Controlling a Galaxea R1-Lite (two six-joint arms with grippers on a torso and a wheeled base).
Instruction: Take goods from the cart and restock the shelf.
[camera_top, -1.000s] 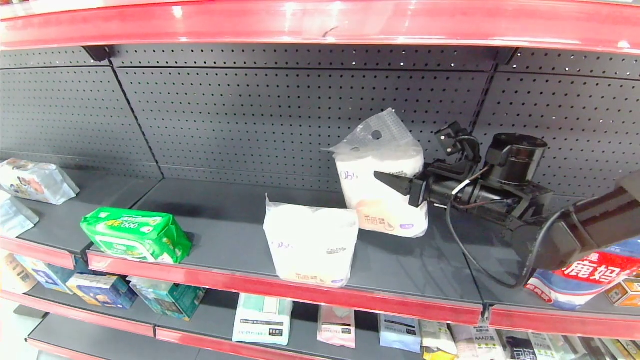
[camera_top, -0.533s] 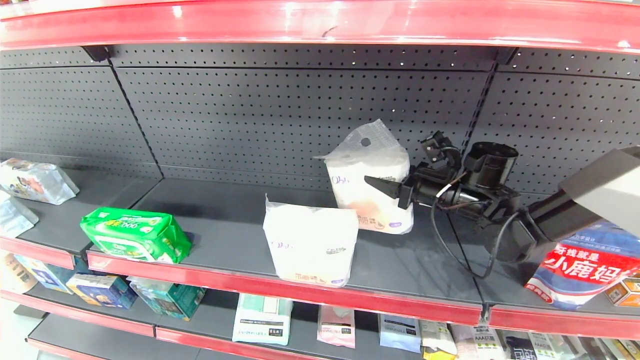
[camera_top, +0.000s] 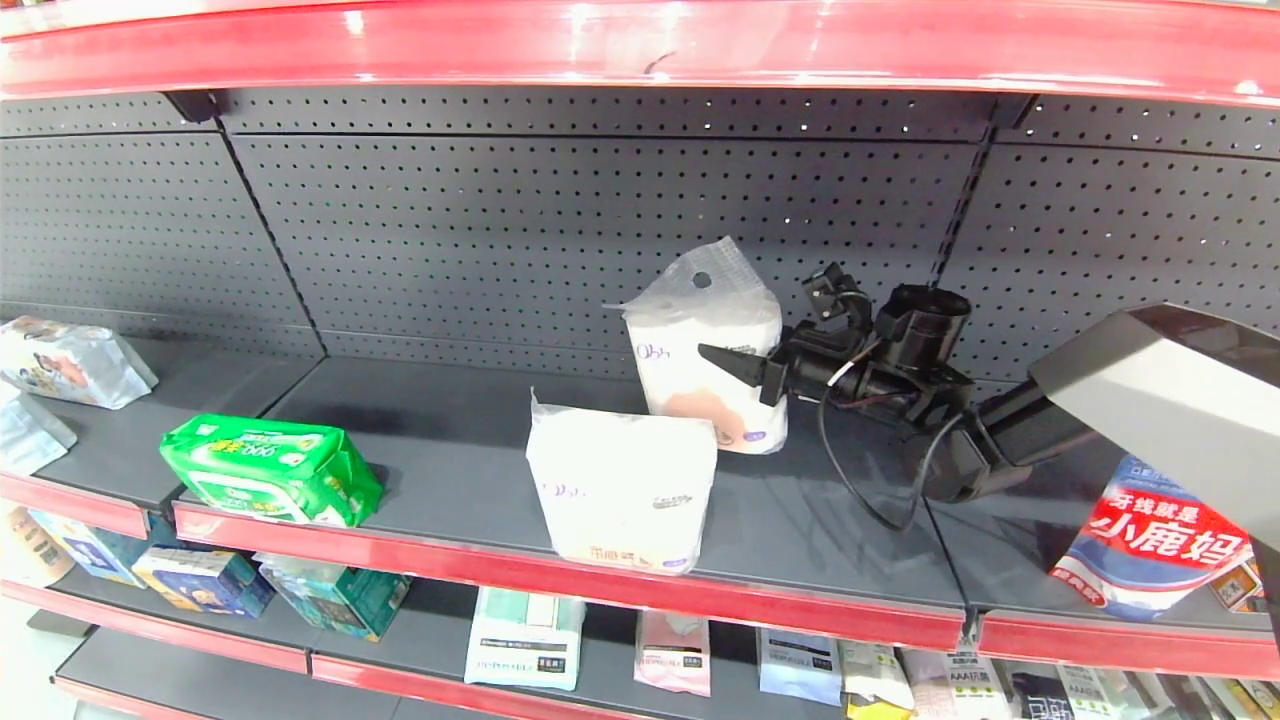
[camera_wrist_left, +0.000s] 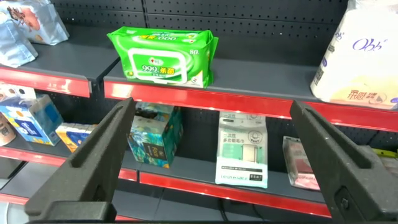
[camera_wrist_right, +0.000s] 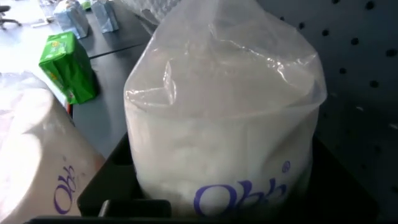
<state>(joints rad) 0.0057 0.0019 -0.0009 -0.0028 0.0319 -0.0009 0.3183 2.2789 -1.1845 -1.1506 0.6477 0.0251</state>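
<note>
Right gripper (camera_top: 725, 362) is clamped across a white tissue pack (camera_top: 700, 340), one finger on each side; the right wrist view shows the pack (camera_wrist_right: 224, 143) filling the gap between the fingers. You have the pack upright at the rear of the shelf (camera_top: 450, 440), close to the pegboard (camera_top: 560, 230) and behind a second pack (camera_top: 620, 490) standing near the front edge. Whether its base rests on the shelf or hangs just above it cannot be told. Left gripper (camera_wrist_left: 211, 106) is spread wide and empty, held low in front of the shelf edge, with the green wipes pack (camera_wrist_left: 163, 57) beyond it. Risk, as judged: the pack is soft and tall, so letting go before the base sits flat could tip it forward onto the second pack. The loose bag top could catch a finger on withdrawal and drag the pack back out. Pushing deeper could crush it against the pegboard. Compared with one second ago: the right arm has carried the pack to the robot's left and deeper into the shelf; the other goods have not moved.
</note>
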